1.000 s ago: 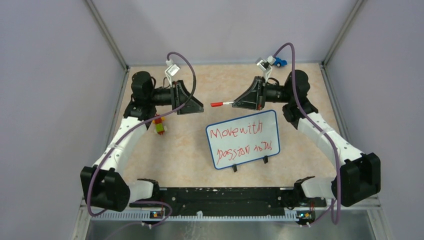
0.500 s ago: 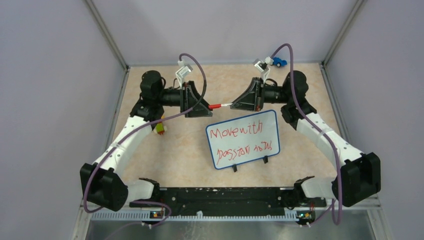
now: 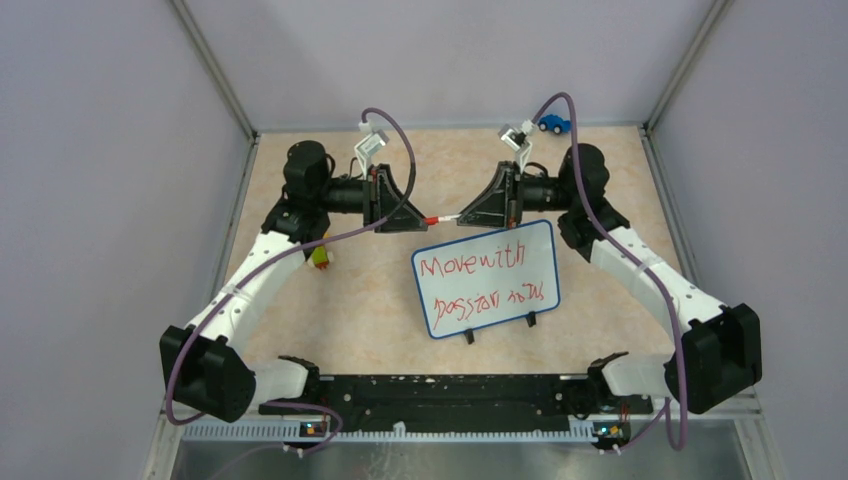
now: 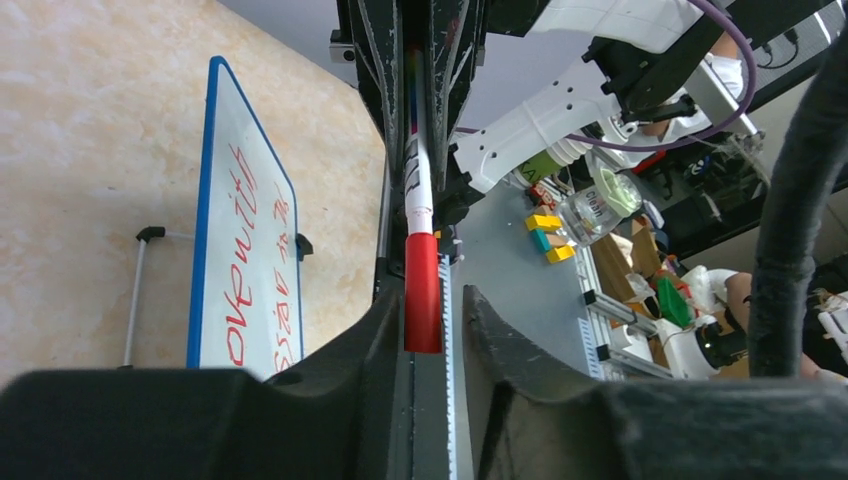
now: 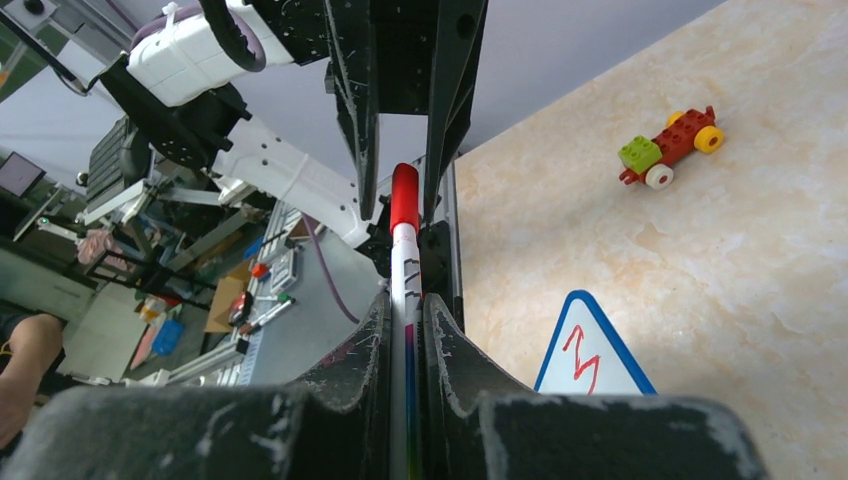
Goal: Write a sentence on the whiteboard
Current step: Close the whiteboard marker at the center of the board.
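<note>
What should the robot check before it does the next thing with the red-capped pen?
1. The sentence on the whiteboard: two red lines written, ok.
2. The right jaws shut on the marker: ok.
3. The red cap sits between the left jaws: ok.
4. The left jaws tight on the cap: not ok, a gap shows on one side.
5. The toy car clear of the left arm: cannot tell.

A red, green and yellow brick car (image 3: 320, 255) is sitting on the beige table (image 3: 380, 300), left of centre. A blue toy car (image 3: 553, 124) is resting at the far edge. A red-capped marker (image 3: 440, 218) is hanging level above the table, cap pointing left.
</note>
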